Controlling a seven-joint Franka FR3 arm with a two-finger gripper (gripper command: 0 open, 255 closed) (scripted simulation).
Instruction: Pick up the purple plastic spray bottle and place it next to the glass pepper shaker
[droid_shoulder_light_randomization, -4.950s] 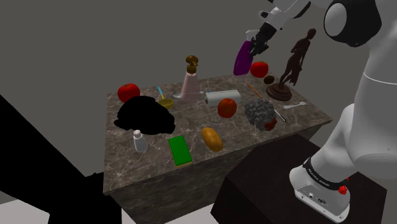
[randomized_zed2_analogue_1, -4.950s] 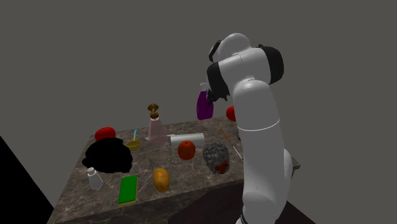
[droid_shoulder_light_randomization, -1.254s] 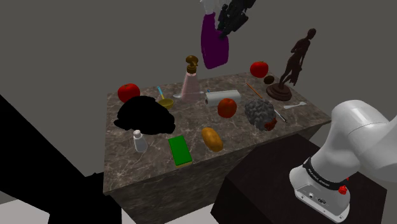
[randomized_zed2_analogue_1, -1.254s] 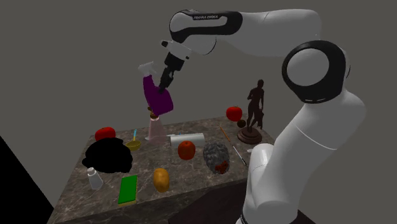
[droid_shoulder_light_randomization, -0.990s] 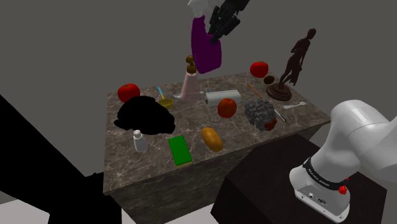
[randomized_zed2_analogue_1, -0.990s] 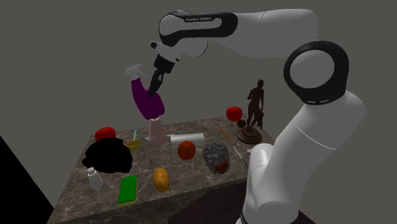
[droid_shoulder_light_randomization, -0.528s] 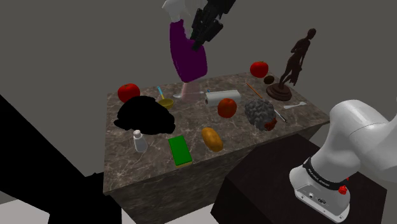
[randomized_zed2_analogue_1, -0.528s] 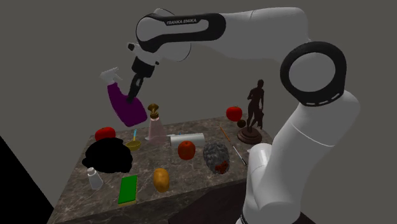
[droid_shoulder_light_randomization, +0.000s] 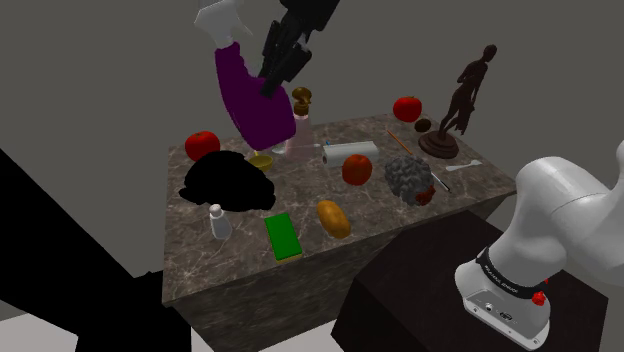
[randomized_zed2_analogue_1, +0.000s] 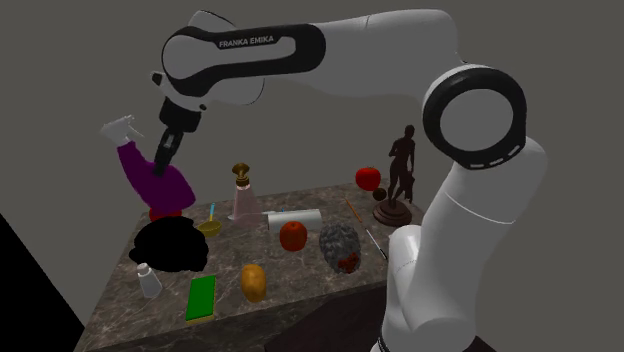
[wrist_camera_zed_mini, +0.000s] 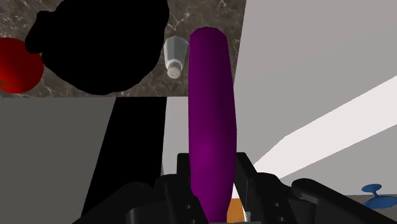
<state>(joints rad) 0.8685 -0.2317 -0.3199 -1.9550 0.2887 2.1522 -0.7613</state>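
Note:
My gripper (droid_shoulder_light_randomization: 272, 72) is shut on the purple spray bottle (droid_shoulder_light_randomization: 250, 100), which hangs tilted, white trigger head (droid_shoulder_light_randomization: 222, 18) uppermost, high above the back of the marble table (droid_shoulder_light_randomization: 250, 262) towards the shoulder view's left. In the second exterior view the bottle (randomized_zed2_analogue_1: 163, 184) hangs over the red apple and the black shape, with the gripper (randomized_zed2_analogue_1: 163, 152) on the middle of its body. The wrist view shows the bottle (wrist_camera_zed_mini: 210, 121) clasped between the fingers (wrist_camera_zed_mini: 170, 186). The small clear pepper shaker (droid_shoulder_light_randomization: 219, 222) with a white cap stands near the table's front left; it also shows past the bottle's base (wrist_camera_zed_mini: 173, 58).
A black shape (droid_shoulder_light_randomization: 228, 182) lies behind the shaker, with a red apple (droid_shoulder_light_randomization: 202, 143) beyond it. A pink dispenser (droid_shoulder_light_randomization: 300, 128), white roll (droid_shoulder_light_randomization: 350, 151), tomato (droid_shoulder_light_randomization: 357, 168), grey lump (droid_shoulder_light_randomization: 408, 178), brown loaf (droid_shoulder_light_randomization: 333, 217), green sponge (droid_shoulder_light_randomization: 283, 236) and dark statue (droid_shoulder_light_randomization: 462, 95) crowd the table.
The arm has swung the held bottle from the table's back right to the shoulder view's left and lower, now above the back left. Nothing on the table moved.

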